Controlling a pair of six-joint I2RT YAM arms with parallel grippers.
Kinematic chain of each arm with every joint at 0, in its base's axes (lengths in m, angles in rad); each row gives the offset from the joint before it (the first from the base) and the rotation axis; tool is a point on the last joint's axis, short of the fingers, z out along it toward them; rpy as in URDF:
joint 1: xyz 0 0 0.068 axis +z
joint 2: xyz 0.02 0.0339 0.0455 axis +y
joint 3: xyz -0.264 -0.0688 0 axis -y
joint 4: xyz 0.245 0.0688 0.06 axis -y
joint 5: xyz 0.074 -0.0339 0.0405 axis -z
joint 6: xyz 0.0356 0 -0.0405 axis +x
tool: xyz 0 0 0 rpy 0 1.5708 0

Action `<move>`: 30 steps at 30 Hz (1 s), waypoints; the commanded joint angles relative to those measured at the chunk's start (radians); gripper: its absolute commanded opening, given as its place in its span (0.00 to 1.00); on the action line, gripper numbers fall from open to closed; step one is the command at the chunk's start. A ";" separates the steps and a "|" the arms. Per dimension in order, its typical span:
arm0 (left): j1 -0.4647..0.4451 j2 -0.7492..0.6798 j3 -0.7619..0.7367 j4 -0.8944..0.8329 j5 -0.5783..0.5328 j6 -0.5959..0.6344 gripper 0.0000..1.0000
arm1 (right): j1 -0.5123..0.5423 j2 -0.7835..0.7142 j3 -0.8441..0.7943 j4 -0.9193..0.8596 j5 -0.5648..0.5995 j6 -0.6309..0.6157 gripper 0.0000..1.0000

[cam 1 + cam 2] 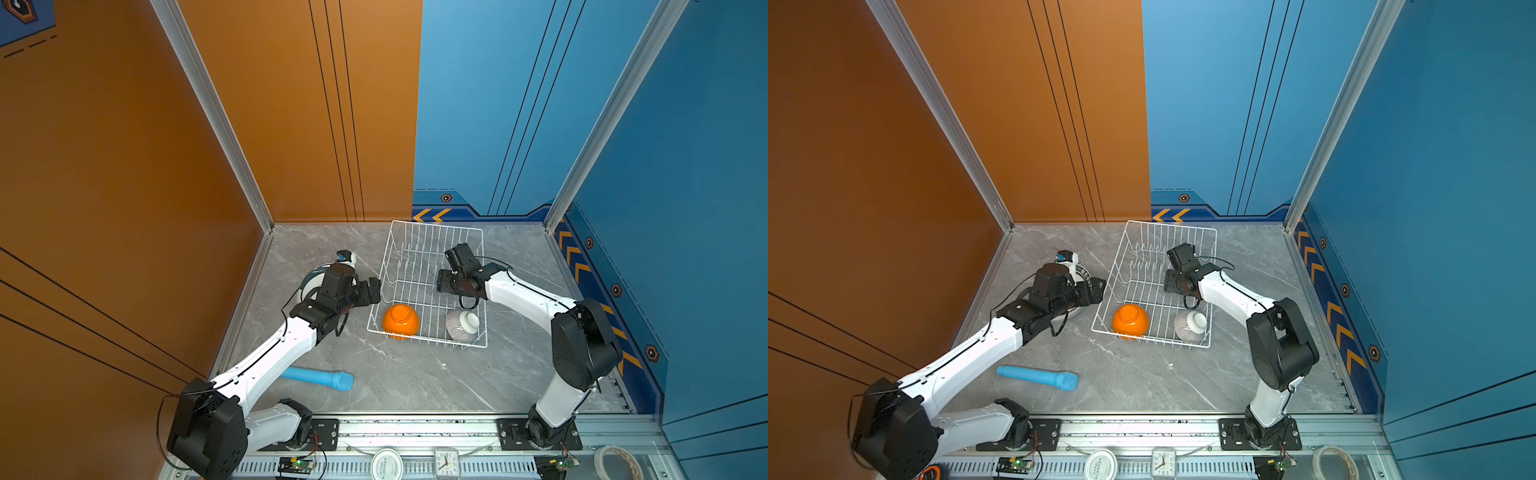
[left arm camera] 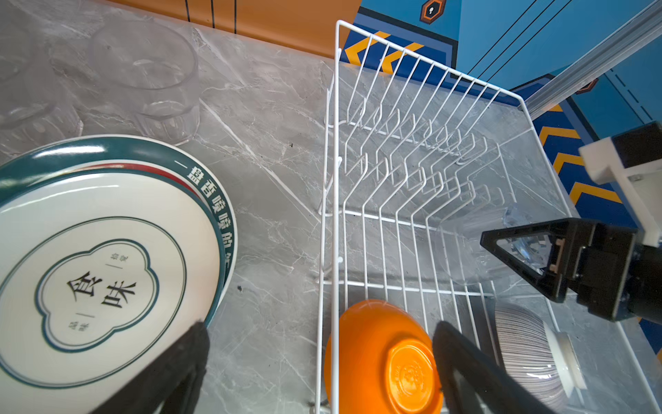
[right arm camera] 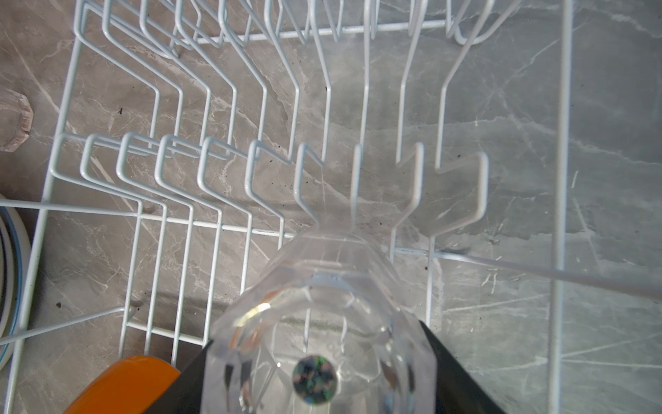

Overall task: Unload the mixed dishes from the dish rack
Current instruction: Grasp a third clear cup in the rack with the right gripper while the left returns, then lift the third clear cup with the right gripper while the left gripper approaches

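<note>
The right gripper (image 3: pixel 317 333) is inside the dish rack (image 1: pixel 415 270), toward its right wall. Its two black fingers (image 3: pixel 451 369) lie against both sides of a clear glass tumbler (image 3: pixel 333 258), so the pincer looks closed onto the glass. How firmly it presses cannot be told.

The tumbler is probably light, but it is hard, smooth and breakable. Its faceted wall gives flat places for the pads, and a hold across the thick lower part seems safer than one at the thin mouth. A lift straight away from the upright prongs would probably keep it from knocking the wire.

The left gripper (image 2: pixel 320 331) hovers just outside the rack's left wall with its jaws wide apart, holding nothing.

An orange bowl (image 1: pixel 401 321) and a grey-striped bowl (image 1: pixel 462 326) sit upside down at the near end of the rack. The stacked plates (image 2: pixel 107 269) are already on the table left of the rack, and two more glasses (image 2: pixel 150 71) stand beyond them.

In both top views the held tumbler is hidden under the right gripper, and the left arm covers most of the plates. The glasses outside the rack are nearly invisible against the marble. In the right wrist view the tumbler's mouth is hard to make out, so it is not clear whether it stands or lies tilted.
</note>
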 commanded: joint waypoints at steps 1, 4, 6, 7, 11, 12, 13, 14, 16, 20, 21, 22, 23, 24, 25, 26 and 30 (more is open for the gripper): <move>-0.001 -0.019 -0.020 0.043 0.023 -0.017 0.98 | 0.013 0.027 0.017 -0.027 0.000 0.027 0.64; -0.002 -0.005 -0.017 0.044 0.033 -0.020 0.98 | 0.015 0.032 0.019 -0.026 0.010 0.027 0.63; -0.002 0.006 -0.015 0.044 0.040 -0.024 0.98 | 0.013 0.040 0.023 -0.028 0.007 0.024 0.63; -0.002 0.011 -0.015 0.047 0.045 -0.026 0.98 | 0.013 0.046 0.029 -0.029 0.007 0.023 0.63; -0.002 0.027 -0.011 0.052 0.056 -0.026 0.98 | 0.012 0.061 0.045 -0.033 0.009 0.019 0.69; -0.001 0.029 -0.010 0.051 0.056 -0.026 0.98 | 0.013 0.062 0.047 -0.033 0.012 0.018 0.71; -0.002 0.032 -0.010 0.051 0.057 -0.026 0.98 | 0.013 0.064 0.052 -0.033 0.014 0.019 0.72; -0.002 0.033 -0.010 0.052 0.058 -0.026 0.98 | 0.012 0.067 0.058 -0.033 0.017 0.017 0.72; -0.001 0.036 -0.011 0.056 0.062 -0.029 0.98 | 0.012 0.076 0.069 -0.033 0.021 0.013 0.72; -0.002 0.043 -0.009 0.060 0.072 -0.032 0.98 | 0.012 0.095 0.082 -0.033 0.019 0.011 0.73; -0.002 0.045 -0.008 0.060 0.074 -0.033 0.98 | 0.012 0.099 0.083 -0.033 0.019 0.011 0.74; -0.002 0.048 -0.007 0.060 0.077 -0.033 0.98 | 0.012 0.101 0.083 -0.033 0.019 0.011 0.75; -0.002 0.048 -0.007 0.059 0.078 -0.034 0.98 | 0.012 0.103 0.084 -0.034 0.019 0.011 0.75; -0.003 0.050 -0.005 0.060 0.078 -0.036 0.98 | 0.012 0.103 0.084 -0.033 0.019 0.011 0.75; -0.003 0.051 -0.005 0.061 0.081 -0.037 0.98 | 0.012 0.104 0.082 -0.034 0.018 0.011 0.75; -0.003 0.055 -0.004 0.063 0.083 -0.038 0.98 | 0.012 0.102 0.080 -0.033 0.016 0.011 0.72; -0.006 0.063 -0.004 0.074 0.097 -0.050 0.98 | 0.010 0.085 0.073 -0.032 -0.001 0.011 0.68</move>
